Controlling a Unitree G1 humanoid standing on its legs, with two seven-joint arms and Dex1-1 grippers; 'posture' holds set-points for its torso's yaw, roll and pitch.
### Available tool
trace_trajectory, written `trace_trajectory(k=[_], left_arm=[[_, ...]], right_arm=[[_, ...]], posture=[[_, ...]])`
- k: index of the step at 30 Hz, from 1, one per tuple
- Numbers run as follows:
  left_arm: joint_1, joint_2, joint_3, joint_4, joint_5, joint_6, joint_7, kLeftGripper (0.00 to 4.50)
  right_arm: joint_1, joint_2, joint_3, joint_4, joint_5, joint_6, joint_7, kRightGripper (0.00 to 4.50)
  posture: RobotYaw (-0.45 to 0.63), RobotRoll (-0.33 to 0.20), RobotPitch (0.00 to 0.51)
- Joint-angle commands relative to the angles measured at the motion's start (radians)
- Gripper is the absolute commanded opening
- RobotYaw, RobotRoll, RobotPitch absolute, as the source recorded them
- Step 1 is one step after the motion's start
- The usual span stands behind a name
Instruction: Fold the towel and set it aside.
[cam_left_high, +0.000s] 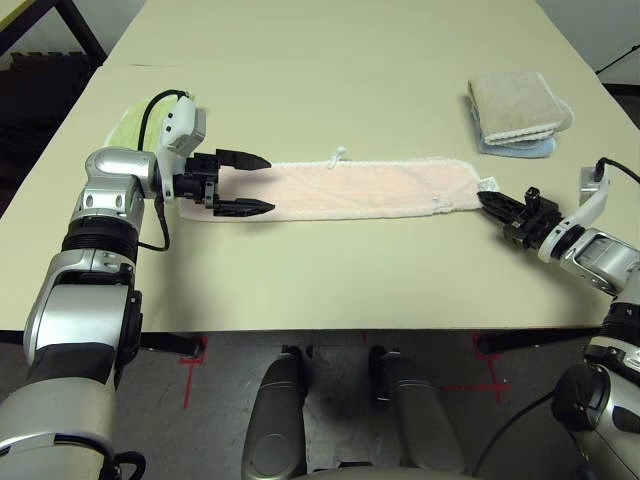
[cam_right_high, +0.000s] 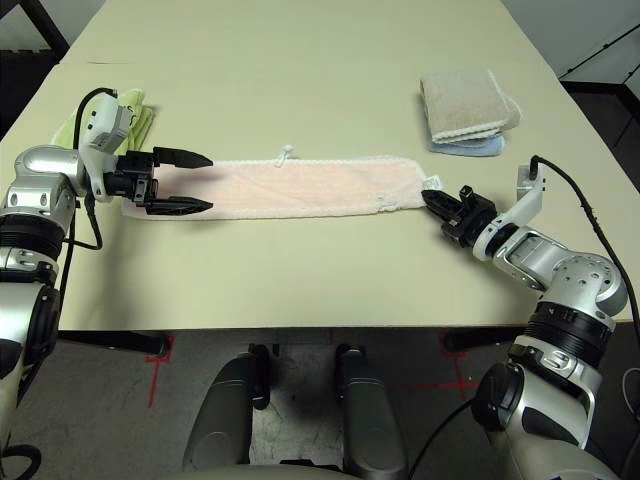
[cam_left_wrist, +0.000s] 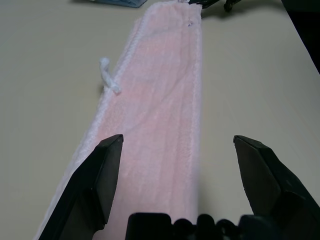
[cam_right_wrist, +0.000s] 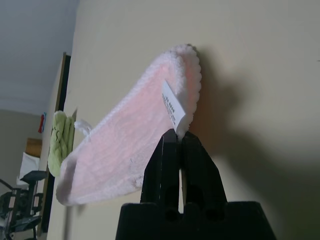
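Observation:
The pale pink towel (cam_left_high: 360, 188) lies folded into a long narrow strip across the middle of the table, with a white loop (cam_left_high: 338, 155) on its far edge and a small tag (cam_right_wrist: 170, 105) at its right end. My left gripper (cam_left_high: 267, 184) is open and hovers over the strip's left end, one finger on each side of it; in the left wrist view the towel (cam_left_wrist: 160, 100) runs away between those fingers. My right gripper (cam_left_high: 487, 200) is shut, its tips pinching the towel's near right corner just below the tag (cam_left_high: 490, 184).
A light green towel (cam_left_high: 130, 125) lies behind my left wrist near the table's left edge. A beige towel (cam_left_high: 518, 105) sits stacked on a blue one (cam_left_high: 520, 148) at the back right. The tabletop (cam_left_high: 330, 270) in front of the strip is bare.

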Motion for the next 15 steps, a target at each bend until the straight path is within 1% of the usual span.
trace_trajectory(k=[1,9,15], left_arm=[[0.013,0.015,0.014,0.019,0.004,-0.018,-0.009,4.50],[0.025,0.025,0.025,0.063,0.063,-0.078,0.014,4.50],[0.036,0.032,0.023,0.058,0.099,-0.064,0.036,4.50]], right_arm=[[0.036,-0.004,-0.015,-0.017,0.022,-0.007,-0.030,0.03],[0.047,-0.098,-0.055,0.005,0.050,-0.050,-0.039,0.03],[0.059,-0.149,-0.059,0.032,0.054,-0.086,-0.030,0.03]], posture=[[0.04,0.000,0.231],[0.04,0.000,0.232],[0.03,0.000,0.230]])
